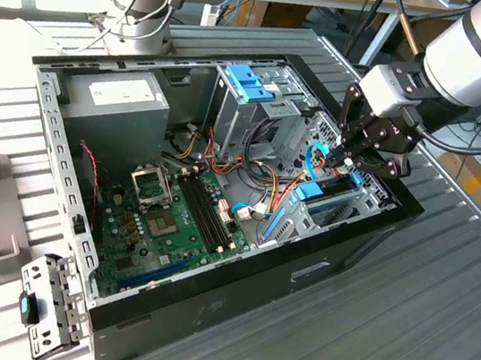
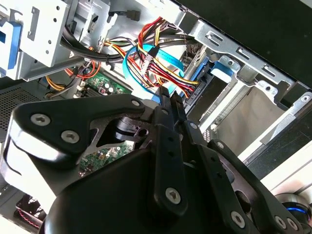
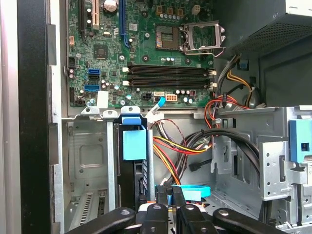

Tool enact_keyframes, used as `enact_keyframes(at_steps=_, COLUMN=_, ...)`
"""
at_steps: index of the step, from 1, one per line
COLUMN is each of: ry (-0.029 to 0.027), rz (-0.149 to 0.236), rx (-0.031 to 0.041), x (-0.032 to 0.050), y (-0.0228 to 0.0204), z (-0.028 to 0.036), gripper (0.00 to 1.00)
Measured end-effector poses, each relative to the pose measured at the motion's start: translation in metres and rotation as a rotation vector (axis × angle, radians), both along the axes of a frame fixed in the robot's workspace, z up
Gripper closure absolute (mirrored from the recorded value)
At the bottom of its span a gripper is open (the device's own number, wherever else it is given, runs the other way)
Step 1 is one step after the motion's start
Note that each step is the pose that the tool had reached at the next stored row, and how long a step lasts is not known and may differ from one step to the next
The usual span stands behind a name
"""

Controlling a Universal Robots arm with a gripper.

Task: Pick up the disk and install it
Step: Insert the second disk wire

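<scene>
Gripper [image 1: 345, 159] hangs inside the open computer case [image 1: 231, 301], over the drive bay at the case's front corner. Jaws stand closed: in the second wrist view the two fingers [image 2: 165, 105] lie side by side with no gap, and nothing shows clamped between them. Both wrist views agree on this.

Directly under the jaws, in the first wrist view, a dark slab [image 3: 129, 187] stands on edge in a slot of the drive bay [image 3: 90, 161], capped by a light blue tab [image 3: 134, 141]. Whether this slab is the disk cannot be told; no silver face or label is visible. The jaws hold no disk.

Just beside the jaws, a bundle of red, yellow and black cables [image 2: 161, 63] crosses the bay, and a flat blue cable [image 3: 190, 191] passes close by the fingertips.

Beyond the jaws, deeper in the case, the green motherboard [image 1: 170, 224] lies flat with its processor socket bare. Well apart from the jaws, at the far corner, sits the grey power supply [image 1: 115, 107] with a white sticker. A bright blue bracket [image 1: 251, 82] tops the metal cage near the jaws, on the motherboard side.

Case rests on a ribbed metal counter [image 1: 417, 333]. A loose metal bracket plate [image 1: 44, 309] lies on the counter, well apart from the jaws, off the case's opposite end
</scene>
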State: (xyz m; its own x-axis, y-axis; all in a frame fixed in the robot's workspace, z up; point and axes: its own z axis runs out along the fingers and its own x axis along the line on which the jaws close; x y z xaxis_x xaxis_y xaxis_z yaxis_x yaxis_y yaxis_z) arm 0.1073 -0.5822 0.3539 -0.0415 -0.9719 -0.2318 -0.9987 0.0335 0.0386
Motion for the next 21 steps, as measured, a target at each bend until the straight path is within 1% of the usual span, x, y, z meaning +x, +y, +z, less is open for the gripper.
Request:
enact_keyframes(at_steps=11, ry=0.0, rz=0.0, rx=0.0003, x=0.0, y=-0.0004, z=-0.0003, gripper=0.84)
enact_keyframes(at_steps=12, ry=0.0, rz=0.0, rx=0.0002, x=-0.0001, y=-0.0027, z=-0.0003, gripper=0.84)
enact_keyframes(at_steps=14, ry=0.0, rz=0.0, rx=0.0001, x=-0.0002, y=-0.0059, z=-0.0003, gripper=0.84)
enact_keyframes(at_steps=17, ry=0.0, rz=0.0, rx=0.0, x=-0.0002, y=-0.0136, z=-0.0011, gripper=0.84)
enact_keyframes(at_steps=21, ry=0.0, rz=0.0, rx=-0.0001, x=-0.0002, y=-0.0189, z=-0.0019, gripper=0.84)
